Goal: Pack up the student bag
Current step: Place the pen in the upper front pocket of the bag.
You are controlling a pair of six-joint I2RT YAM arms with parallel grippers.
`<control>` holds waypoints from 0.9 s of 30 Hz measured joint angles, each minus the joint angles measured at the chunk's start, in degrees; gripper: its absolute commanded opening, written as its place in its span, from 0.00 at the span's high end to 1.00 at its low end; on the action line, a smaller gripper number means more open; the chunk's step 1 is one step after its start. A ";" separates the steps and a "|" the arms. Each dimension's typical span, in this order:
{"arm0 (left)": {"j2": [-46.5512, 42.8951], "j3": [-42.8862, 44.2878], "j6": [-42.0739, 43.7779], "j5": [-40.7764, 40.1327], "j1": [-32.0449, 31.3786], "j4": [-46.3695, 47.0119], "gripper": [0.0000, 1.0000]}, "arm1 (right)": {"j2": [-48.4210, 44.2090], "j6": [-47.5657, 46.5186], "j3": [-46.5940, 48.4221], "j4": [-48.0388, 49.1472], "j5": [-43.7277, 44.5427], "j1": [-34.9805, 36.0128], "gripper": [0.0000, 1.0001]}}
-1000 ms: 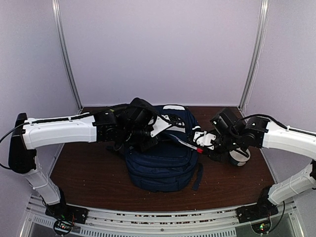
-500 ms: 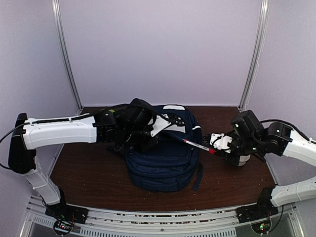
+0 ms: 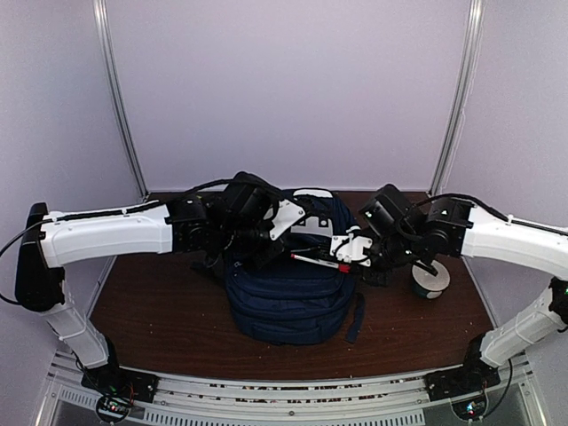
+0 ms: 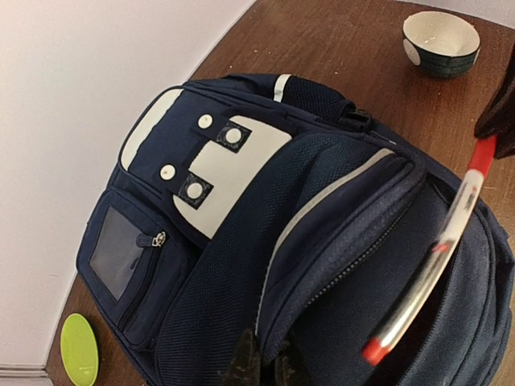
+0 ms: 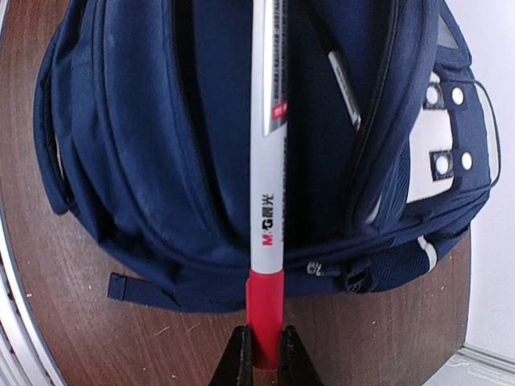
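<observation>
The student bag [image 3: 288, 297] lies flat in the middle of the brown table [image 3: 151, 311], between the two arms, with one zipped compartment gaping open on its upper face. It looks soft and floppy: navy cloth that will likely sag and fold rather than hold a mouth open by itself, and it is probably light with so little inside. The firmest places to take it are the stitched zip rim or the top edge of the bag, not the slack panels. The left gripper [image 4: 261, 363] has its fingers pressed together on the cloth at the edge of that opening, seemingly holding it up. The right gripper [image 5: 264, 354], on the bag's other side, pinches the red end of a white pen [image 5: 265, 161], whose far tip reaches over the open compartment. A bowl [image 3: 429, 282] stands just beside the bag on the right arm's side. A green disc [image 4: 79, 350] lies near the bag's small windowed pocket.
</observation>
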 measured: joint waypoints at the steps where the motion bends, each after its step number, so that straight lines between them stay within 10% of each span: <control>1: -0.07 0.02 -0.33 0.24 0.07 0.00 1.00 | 1.66 0.22 1.66 0.35 0.39 0.52 1.00; 9: -1.73 -0.48 -2.49 1.75 0.31 0.13 1.00 | 14.03 1.31 8.68 6.47 3.63 3.48 1.00; 15: -2.84 -1.73 -3.82 2.84 1.03 1.14 1.00 | 16.09 2.05 6.58 13.68 6.58 3.93 0.74; 20: -2.86 -2.21 -5.20 3.96 1.81 1.88 0.65 | 14.73 3.23 4.39 16.79 6.60 4.35 0.67; 27: -8.24 -5.27 -6.73 3.80 2.21 1.97 0.42 | 3.98 2.08 2.38 12.74 -1.20 4.33 0.63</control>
